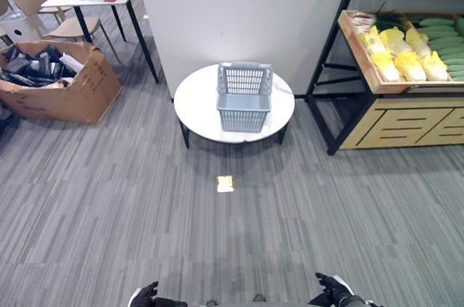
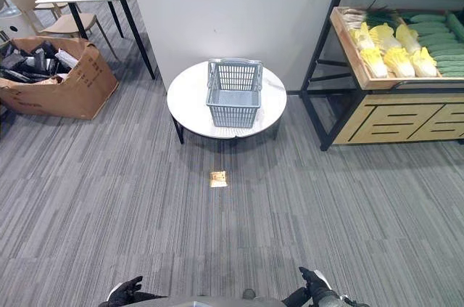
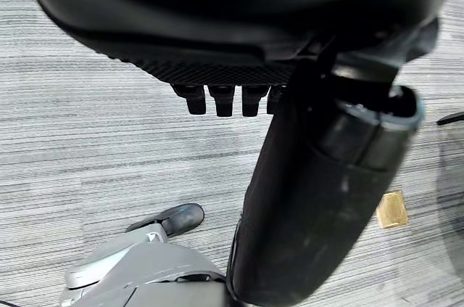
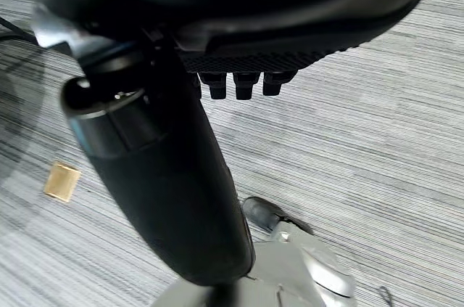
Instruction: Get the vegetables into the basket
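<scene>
Grey striped floor (image 1: 109, 198). Vegetables (image 1: 406, 56) are shelved far ahead, nearer the right hand (image 1: 333, 291); basket (image 1: 244, 96) is centred ahead. Left hand (image 1: 143, 296) and right are relaxed, nothing held.

One basket (image 1: 244, 96); two tables (image 1: 199, 107); one cardboard box (image 1: 54, 82).

both dark hands hang low at the robot's sides, holding nothing. the left hand (image 1: 144, 295) sits at the lower left, the right hand (image 1: 333, 289) at the lower right. in each wrist view the fingers point down, loosely straight, thumb (image 3: 312, 198) alongside.
</scene>
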### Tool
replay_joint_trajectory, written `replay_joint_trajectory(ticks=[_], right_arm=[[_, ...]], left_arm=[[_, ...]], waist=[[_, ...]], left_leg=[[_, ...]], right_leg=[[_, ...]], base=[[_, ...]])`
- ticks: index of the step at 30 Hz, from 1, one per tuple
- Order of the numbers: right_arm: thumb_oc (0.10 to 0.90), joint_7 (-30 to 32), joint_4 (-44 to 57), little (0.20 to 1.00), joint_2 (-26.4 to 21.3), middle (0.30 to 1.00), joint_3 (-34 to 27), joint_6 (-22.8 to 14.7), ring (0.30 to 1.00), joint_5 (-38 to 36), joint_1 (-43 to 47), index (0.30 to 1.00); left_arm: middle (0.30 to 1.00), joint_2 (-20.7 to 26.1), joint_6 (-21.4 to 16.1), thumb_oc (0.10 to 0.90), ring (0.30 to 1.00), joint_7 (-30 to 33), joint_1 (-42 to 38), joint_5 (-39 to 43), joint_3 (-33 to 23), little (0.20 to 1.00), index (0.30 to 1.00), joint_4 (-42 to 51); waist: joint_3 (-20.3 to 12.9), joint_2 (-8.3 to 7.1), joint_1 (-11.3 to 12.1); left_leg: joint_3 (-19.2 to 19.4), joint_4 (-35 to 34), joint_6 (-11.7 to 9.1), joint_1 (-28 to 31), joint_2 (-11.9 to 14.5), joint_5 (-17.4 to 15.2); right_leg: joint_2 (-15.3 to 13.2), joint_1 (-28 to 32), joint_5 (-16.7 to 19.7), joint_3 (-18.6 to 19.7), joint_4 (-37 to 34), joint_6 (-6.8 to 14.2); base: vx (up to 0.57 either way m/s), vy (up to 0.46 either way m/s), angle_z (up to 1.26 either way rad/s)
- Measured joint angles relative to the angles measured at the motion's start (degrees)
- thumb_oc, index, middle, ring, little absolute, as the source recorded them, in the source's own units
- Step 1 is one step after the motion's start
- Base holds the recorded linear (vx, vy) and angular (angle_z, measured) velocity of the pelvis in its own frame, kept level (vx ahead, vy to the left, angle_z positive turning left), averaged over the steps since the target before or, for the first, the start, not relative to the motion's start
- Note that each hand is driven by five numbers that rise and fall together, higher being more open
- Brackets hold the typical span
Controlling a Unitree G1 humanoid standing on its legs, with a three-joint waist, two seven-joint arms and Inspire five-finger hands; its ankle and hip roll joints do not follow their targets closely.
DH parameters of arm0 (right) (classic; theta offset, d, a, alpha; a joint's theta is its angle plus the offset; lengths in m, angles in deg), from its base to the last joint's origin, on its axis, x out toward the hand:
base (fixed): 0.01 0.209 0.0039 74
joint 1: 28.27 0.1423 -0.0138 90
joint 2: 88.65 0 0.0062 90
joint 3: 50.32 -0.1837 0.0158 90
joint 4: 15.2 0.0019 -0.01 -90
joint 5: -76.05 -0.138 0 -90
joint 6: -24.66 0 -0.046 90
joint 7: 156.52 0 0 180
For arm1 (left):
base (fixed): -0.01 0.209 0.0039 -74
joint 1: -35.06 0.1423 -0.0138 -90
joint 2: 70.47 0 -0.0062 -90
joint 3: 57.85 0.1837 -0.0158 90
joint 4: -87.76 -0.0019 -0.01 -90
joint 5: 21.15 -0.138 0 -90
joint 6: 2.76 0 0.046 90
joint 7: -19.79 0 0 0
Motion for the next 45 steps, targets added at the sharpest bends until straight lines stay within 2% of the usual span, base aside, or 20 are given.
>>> replay_joint_trajectory(ticks=[8, 11, 13, 17, 20, 24, 25, 26, 27, 31, 33, 34, 35, 37, 38, 39, 41, 42, 43, 45], right_arm=[[0.900, 0.0, -0.2, 1.000, -0.2, 1.000, 0.0, 0.0, 1.000, -1.6, 2.6, 1.000], [0.900, -0.1, -0.8, 1.000, -0.2, 1.000, 0.0, -0.1, 1.000, -1.7, 4.2, 1.000], [0.900, 0.1, -1.8, 1.000, -1.2, 1.000, 0.1, 0.1, 1.000, -1.7, 4.8, 1.000], [0.900, 0.4, -1.9, 1.000, -1.8, 1.000, 0.1, 0.2, 1.000, -2.0, 5.5, 1.000], [0.900, 0.8, -1.9, 1.000, -2.6, 1.000, 0.0, 0.3, 1.000, -2.0, 6.1, 1.000], [0.900, 0.7, -2.4, 1.000, -2.7, 1.000, -1.3, 0.3, 1.000, -2.0, 5.8, 1.000], [0.900, 0.7, -2.6, 1.000, -3.2, 1.000, -1.3, -0.3, 1.000, -2.0, 4.5, 1.000], [0.900, 0.7, -2.7, 1.000, -2.7, 1.000, -1.2, -0.3, 1.000, -2.0, 4.4, 1.000], [0.900, 0.3, -2.7, 1.000, -2.7, 1.000, -1.2, -0.2, 1.000, -2.0, 4.3, 1.000], [0.900, -0.3, -1.2, 1.000, -0.3, 1.000, -2.1, -0.1, 1.000, -2.0, 2.6, 1.000], [0.900, 0.0, -1.0, 1.000, -0.5, 1.000, -1.7, 0.1, 1.000, -2.0, 3.3, 1.000], [0.900, 0.0, -0.3, 1.000, -1.3, 1.000, -1.7, 0.3, 1.000, -2.0, 4.1, 1.000], [0.900, 0.3, 1.4, 1.000, -1.8, 1.000, -0.7, 0.7, 1.000, -1.9, 3.8, 1.000], [0.900, 0.3, 3.4, 1.000, -3.2, 1.000, 1.6, 0.6, 1.000, -1.9, 4.2, 1.000], [0.900, 0.3, 3.8, 1.000, -3.4, 1.000, 1.8, 0.5, 1.000, -1.9, 4.7, 1.000], [0.900, 0.3, 3.8, 1.000, -3.4, 1.000, 1.8, 0.4, 1.000, -2.2, 4.4, 1.000], [0.900, 0.0, 3.7, 1.000, -2.4, 1.000, 1.8, 0.7, 1.000, -2.3, 4.3, 1.000], [0.900, 0.0, 3.7, 1.000, -2.2, 1.000, 1.6, 0.7, 1.000, -2.3, 4.3, 1.000], [0.900, 0.1, 3.7, 1.000, -2.2, 1.000, 1.4, 0.7, 1.000, -2.6, 4.4, 1.000], [0.900, 0.0, 3.7, 1.000, -2.0, 1.000, 1.1, 0.7, 1.000, -3.2, 4.4, 1.000]], left_arm=[[1.000, 0.2, 0.4, 0.900, 1.000, 0.0, -3.7, 1.1, 0.0, 1.000, 1.000, -1.0], [1.000, 1.1, -0.2, 0.900, 1.000, -0.1, -5.9, 2.2, -0.6, 1.000, 1.000, -0.8], [1.000, 1.0, -0.5, 0.900, 1.000, -0.4, -7.5, 3.3, -0.2, 1.000, 1.000, 0.3], [1.000, 0.8, -0.4, 0.900, 1.000, -0.1, -8.6, 3.5, 0.4, 1.000, 1.000, 0.0], [1.000, 0.7, -1.0, 0.900, 1.000, 0.0, -8.6, 4.5, 0.7, 1.000, 1.000, 0.2], [1.000, 0.2, -1.3, 0.900, 1.000, -0.1, -7.8, 4.3, 0.7, 1.000, 1.000, 0.1], [1.000, -0.4, -1.0, 0.900, 1.000, -0.5, -6.9, 3.3, 1.1, 1.000, 1.000, -0.6], [1.000, -0.2, -0.8, 0.900, 1.000, -0.5, -7.0, 2.8, 1.3, 1.000, 1.000, -0.6], [1.000, 0.0, -0.4, 0.900, 1.000, -0.5, -7.0, 2.0, 1.8, 1.000, 1.000, -0.5], [1.000, 1.5, -0.1, 0.900, 1.000, -0.6, -6.5, 0.9, 3.0, 1.000, 1.000, -0.6], [1.000, 1.9, 0.2, 0.900, 1.000, -0.9, -6.5, 0.8, 3.6, 1.000, 1.000, -0.6], [1.000, 2.3, 0.5, 0.900, 1.000, -1.3, -6.1, 0.8, 3.9, 1.000, 1.000, -0.7], [1.000, 2.2, 0.7, 0.900, 1.000, -1.4, -5.7, 0.8, 3.9, 1.000, 1.000, -0.5], [1.000, 2.3, 0.8, 0.900, 1.000, -1.3, -4.7, 0.8, 4.0, 1.000, 1.000, -0.2], [1.000, 2.3, 0.9, 0.900, 1.000, -1.3, -4.8, 0.9, 4.0, 1.000, 1.000, -0.8], [1.000, 2.4, 1.2, 0.900, 1.000, -1.2, -5.0, 0.9, 3.9, 1.000, 1.000, -1.5], [1.000, 2.2, 1.0, 0.900, 1.000, -1.2, -5.0, 1.0, 3.8, 1.000, 1.000, -1.9], [1.000, 2.0, 1.0, 0.900, 1.000, -1.2, -4.9, 1.0, 3.8, 1.000, 1.000, -2.0], [1.000, 2.0, 1.0, 0.900, 1.000, -1.1, -4.9, 1.0, 3.8, 1.000, 1.000, -1.9], [1.000, 2.0, 0.9, 0.900, 1.000, -1.0, -3.9, 1.0, 3.1, 1.000, 1.000, -1.9]], waist=[[3.4, -0.41, -0.5], [5.9, -2.01, 0.3], [6.4, -1.95, 1.1], [7.0, -1.31, 0.7], [7.8, -0.20, 1.8], [7.7, 0.47, 2.1], [6.0, 0.79, 2.0], [5.3, -0.41, 1.9], [5.2, -0.45, 1.7], [3.6, -1.60, 1.7], [3.4, -1.68, 2.0], [3.6, -1.38, 1.6], [3.8, -0.61, 1.7], [4.0, -0.56, 1.8], [4.2, -0.28, 1.9], [4.4, -0.38, 1.1], [4.3, -0.77, 0.3], [4.1, -1.23, -0.3], [4.4, -1.42, -0.7], [4.7, -1.71, -0.9]], left_leg=[[-0.1, 9.1, -1.7, -6.7, 1.0, -0.7], [-2.2, 24.3, -4.3, -13.9, 0.9, 0.0], [-8.1, 32.1, -6.0, -20.2, 1.0, 0.0], [-9.5, 13.6, -5.8, -21.6, 5.4, 3.1], [-11.9, 3.3, -7.4, -21.0, 8.4, 7.7], [-11.2, 1.4, -6.8, -18.1, 9.2, 9.3], [-9.1, 2.2, -7.9, -16.3, 8.4, 10.6], [-7.6, 2.6, -6.9, -15.7, 6.4, 9.3], [-6.1, 2.0, -4.9, -14.5, 5.4, 10.5], [-2.8, 2.9, -0.3, -11.9, 0.9, 6.2], [-1.2, 3.1, 0.8, -11.4, -0.3, 4.9], [-0.8, 2.5, 2.3, -8.8, -1.1, 3.9], [-1.2, 2.3, 4.6, -6.3, -1.4, 1.7], [-0.2, 1.5, 4.4, -4.6, -1.4, 0.1], [0.0, 0.7, 4.1, -4.0, -1.5, 0.0], [-0.1, 0.3, 2.3, -3.6, -1.9, 0.9], [-0.7, 0.3, 0.4, -3.0, -3.0, -0.4], [-2.0, 0.2, -0.1, -2.3, -3.8, -1.3], [-2.4, 0.2, 0.9, -1.5, -3.8, -1.2], [-3.6, 0.2, 0.0, -0.2, -3.9, -2.4]], right_leg=[[0.1, -4.0, -1.1, 1.0, 2.9, -1.5], [-1.2, -4.4, -2.0, 1.8, 4.7, -2.7], [-1.2, -4.8, -2.1, 2.2, 5.5, -3.3], [-0.7, -4.5, -2.0, 2.8, 4.8, -3.8], [0.0, -2.3, -2.9, 5.6, 3.6, -2.6], [-1.3, 2.8, -5.6, 8.1, 2.6, -0.1], [-3.5, 4.5, -7.7, 9.8, 3.0, 2.0], [-5.7, 3.8, -8.2, 9.8, 5.5, 2.4], [-6.8, 2.6, -8.3, 9.1, 9.1, 2.7], [-11.0, -6.4, -7.9, 8.0, 28.0, 4.5], [-12.5, -10.6, -4.3, 8.2, 35.6, 7.4], [-13.8, -14.5, 1.3, 7.2, 43.8, 7.5], [-14.5, -15.7, -0.7, 4.4, 47.2, 6.6], [-14.4, -18.9, -3.9, -0.2, 45.0, 5.2], [-14.0, -19.9, -4.9, -3.1, 40.7, 4.8], [-13.1, -21.3, -4.9, -6.6, 30.5, 5.5], [-13.0, -21.4, -1.5, -7.3, 16.3, 7.4], [-13.3, -21.5, 3.5, -5.8, 5.9, 7.7], [-13.4, -21.9, 5.5, -5.8, 4.2, 7.2], [-13.4, -21.4, 8.9, -4.5, 4.0, 7.4]], base=[[0.06, -0.093, -0.05], [0.09, -0.014, -0.06], [0.18, 0.096, -0.09], [0.21, 0.171, -0.07], [0.34, 0.270, -0.39], [0.35, 0.352, -0.53], [0.26, 0.319, -0.69], [0.28, 0.411, -0.68], [0.12, 0.211, -0.35], [0.13, 0.311, -0.28], [0.20, 0.368, -0.26], [0.35, 0.376, -0.21], [0.35, 0.245, -0.27], [0.19, 0.023, -0.34], [0.26, -0.094, -0.09], [0.36, -0.133, 0.12], [0.35, -0.148, 0.30], [0.34, -0.155, 0.37], [0.38, -0.216, 0.42], [0.24, -0.173, 0.30]])
